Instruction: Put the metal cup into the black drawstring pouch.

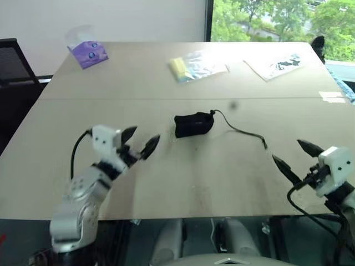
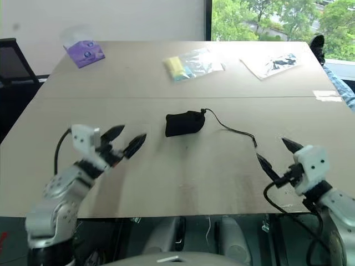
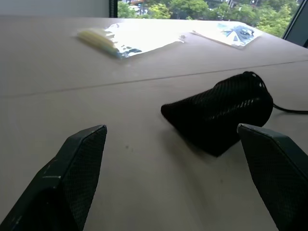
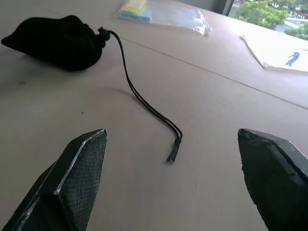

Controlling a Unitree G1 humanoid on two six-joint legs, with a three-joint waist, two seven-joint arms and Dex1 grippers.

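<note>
Black drawstring pouch (image 1: 193,124) cinched, lying ahead between both grippers, left gripper (image 1: 140,142) and right gripper (image 1: 298,155) fingers spread wide, empty, purple packet (image 1: 87,53) print perhaps unreadable, pale wooden table (image 1: 166,183), window greenery.

black drawstring pouch (image 1: 193,124), fine mesh weave, thin black cord (image 1: 242,132). table (image 1: 166,177) pale beige woodgrain. purple packet (image 1: 87,53) with a small blue-white mark. clear bag (image 1: 197,66) with a yellow block inside. white sheet (image 1: 275,65) with dark blue print. gripper fingers (image 3: 72,173) black, textured pads, white housings.
</note>
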